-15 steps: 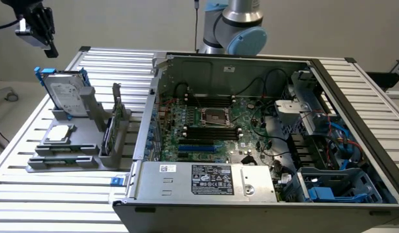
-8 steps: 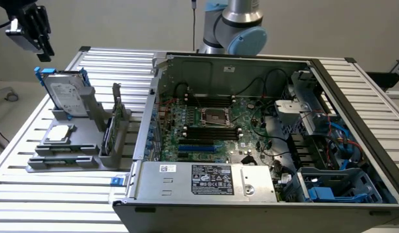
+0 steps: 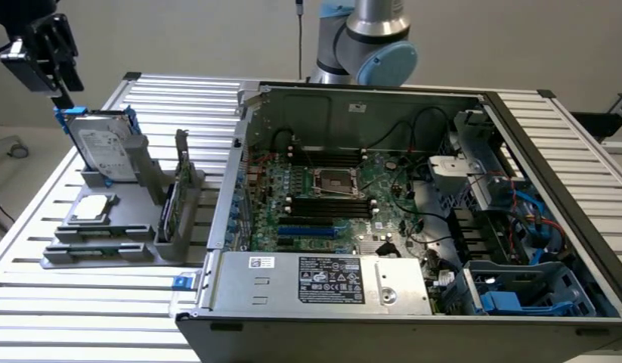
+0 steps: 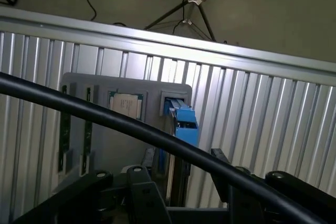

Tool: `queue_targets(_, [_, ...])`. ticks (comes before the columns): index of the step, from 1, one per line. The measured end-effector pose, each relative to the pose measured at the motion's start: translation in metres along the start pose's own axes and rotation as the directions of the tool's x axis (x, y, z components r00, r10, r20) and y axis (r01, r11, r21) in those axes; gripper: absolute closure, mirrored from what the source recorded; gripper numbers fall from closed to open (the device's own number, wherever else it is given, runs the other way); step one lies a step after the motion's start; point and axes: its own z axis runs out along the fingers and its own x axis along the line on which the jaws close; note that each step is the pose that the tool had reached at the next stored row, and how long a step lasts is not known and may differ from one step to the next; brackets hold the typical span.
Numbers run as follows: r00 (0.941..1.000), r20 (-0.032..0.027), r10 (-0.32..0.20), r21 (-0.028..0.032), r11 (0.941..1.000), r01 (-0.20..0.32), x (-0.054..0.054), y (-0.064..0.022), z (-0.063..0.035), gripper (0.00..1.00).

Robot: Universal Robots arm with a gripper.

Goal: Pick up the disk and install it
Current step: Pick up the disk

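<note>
The disk [image 3: 102, 144] stands on edge in the grey holder [image 3: 109, 246] at the exterior view's left, its silver face and white label framed by a blue carrier. My gripper [image 3: 60, 94] hangs just above its upper blue corner, not gripping it. In the wrist view the disk [image 4: 182, 124] shows edge-on as a blue strip, and my gripper [image 4: 184, 195] straddles it with the black fingers [image 4: 142, 192] apart on either side, open.
The holder also carries a small square processor chip [image 3: 92, 209] and a thin green card [image 3: 169, 215] on edge. The open computer case [image 3: 391, 189] lies to the exterior view's right, with blue drive bays [image 3: 522, 295] at its near corner. A black cable [image 4: 105, 116] crosses the wrist view.
</note>
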Motion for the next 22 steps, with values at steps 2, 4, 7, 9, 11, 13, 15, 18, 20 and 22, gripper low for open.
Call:
queue_targets(2, [1.0,-0.0002,0.0,0.0017,1.0,0.0,-0.001,0.001,0.0037,0.46])
queue_targets(4, [1.0,-0.0004,0.0,0.0028,1.0,0.0,-0.002,0.002,0.0073,0.46])
queue_targets(7, [1.0,-0.0006,0.0,0.0039,1.0,0.0,-0.003,0.0039,0.0127,0.46])
queue_targets(9, [1.0,-0.0007,0.0,0.0045,1.0,0.0,-0.003,0.0049,0.0165,0.46])
queue_targets(11, [1.0,-0.0007,0.0,0.005,1.0,0.0,-0.004,0.0052,0.0201,0.46])
queue_targets(13, [1.0,-0.0008,0.0,0.0051,1.0,0.0,-0.005,0.0052,0.0236,0.46])
queue_targets(15, [1.0,-0.0008,0.0,0.0053,1.0,0.0,-0.006,0.0055,0.0273,0.46])
queue_targets(18, [1.0,-0.0009,0.001,0.0053,1.0,-0.001,-0.007,0.0062,0.0328,0.46])
queue_targets(20, [1.0,-0.0009,0.001,0.0053,1.0,-0.001,-0.007,0.0067,0.0364,0.46])
queue_targets(22, [1.0,-0.0008,0.002,0.0053,1.0,-0.002,-0.008,0.007,0.0401,0.46])
